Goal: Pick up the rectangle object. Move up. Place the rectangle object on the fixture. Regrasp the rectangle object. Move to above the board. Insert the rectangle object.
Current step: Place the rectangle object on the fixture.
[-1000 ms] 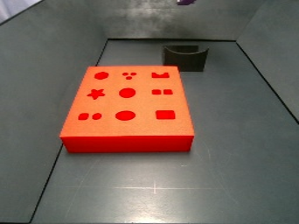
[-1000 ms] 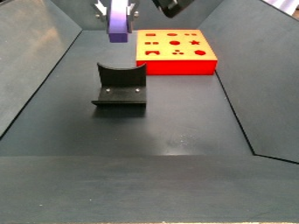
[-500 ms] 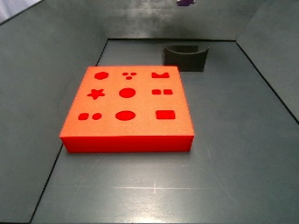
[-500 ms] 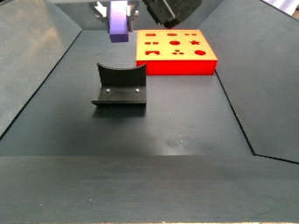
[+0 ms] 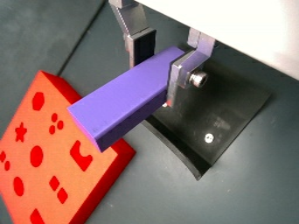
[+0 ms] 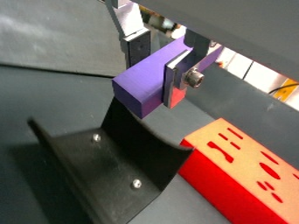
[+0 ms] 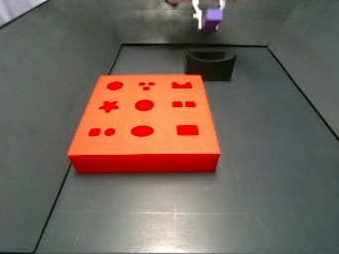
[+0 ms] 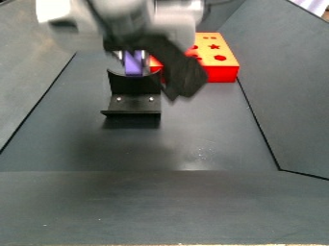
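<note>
My gripper (image 5: 163,63) is shut on the rectangle object (image 5: 122,101), a purple block held across the jaws with most of its length sticking out to one side. The hold also shows in a wrist view (image 6: 160,66) with the block (image 6: 146,83). The gripper hangs over the dark fixture (image 7: 212,63), with the block (image 7: 209,17) still above it. In a side view the arm is blurred and the block (image 8: 134,63) sits just over the fixture's notch (image 8: 133,101). The red board (image 7: 143,119) lies flat beside the fixture.
The grey floor is bounded by sloping walls (image 7: 54,40) on all sides. The board's corner (image 8: 215,60) shows behind the arm. The fixture's base plate (image 5: 222,122) lies under the gripper, next to the board's edge (image 5: 47,166).
My gripper has come down with the purple block, from near the top of the side views to just above the fixture. The board and the fixture have not moved.
</note>
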### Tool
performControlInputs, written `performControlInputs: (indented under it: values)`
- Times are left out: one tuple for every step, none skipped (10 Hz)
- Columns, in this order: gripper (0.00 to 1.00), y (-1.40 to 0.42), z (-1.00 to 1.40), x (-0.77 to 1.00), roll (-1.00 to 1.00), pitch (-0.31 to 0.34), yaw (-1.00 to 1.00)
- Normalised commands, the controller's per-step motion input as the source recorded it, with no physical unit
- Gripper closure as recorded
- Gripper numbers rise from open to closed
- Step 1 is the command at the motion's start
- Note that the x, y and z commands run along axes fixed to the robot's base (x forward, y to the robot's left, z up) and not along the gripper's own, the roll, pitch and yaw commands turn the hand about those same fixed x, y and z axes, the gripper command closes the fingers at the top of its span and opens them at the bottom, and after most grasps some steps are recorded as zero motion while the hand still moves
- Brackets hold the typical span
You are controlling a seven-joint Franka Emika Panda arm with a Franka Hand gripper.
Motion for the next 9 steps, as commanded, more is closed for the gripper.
performControlInputs:
  values:
    - [1.00, 0.10, -1.00, 0.15, -0.75, 0.013, -0.09]
    - [1.00, 0.10, -1.00, 0.15, -0.58, 0.019, -0.08]
    - [1.00, 0.11, -1.00, 0.16, -0.41, 0.025, -0.08]
    - [1.00, 0.10, -1.00, 0.17, -0.27, 0.031, -0.07]
    - [1.00, 0.11, -1.00, 0.17, -0.21, 0.026, -0.07]
    - [1.00, 0.10, -0.80, 0.14, -0.18, 0.021, -0.07]
    - [1.00, 0.08, -0.62, 0.12, -0.16, 0.022, -0.07]
    - [1.00, 0.08, -0.52, 0.09, -0.11, 0.020, -0.07]
    - [1.00, 0.05, -0.52, 0.07, -0.10, 0.017, -0.06]
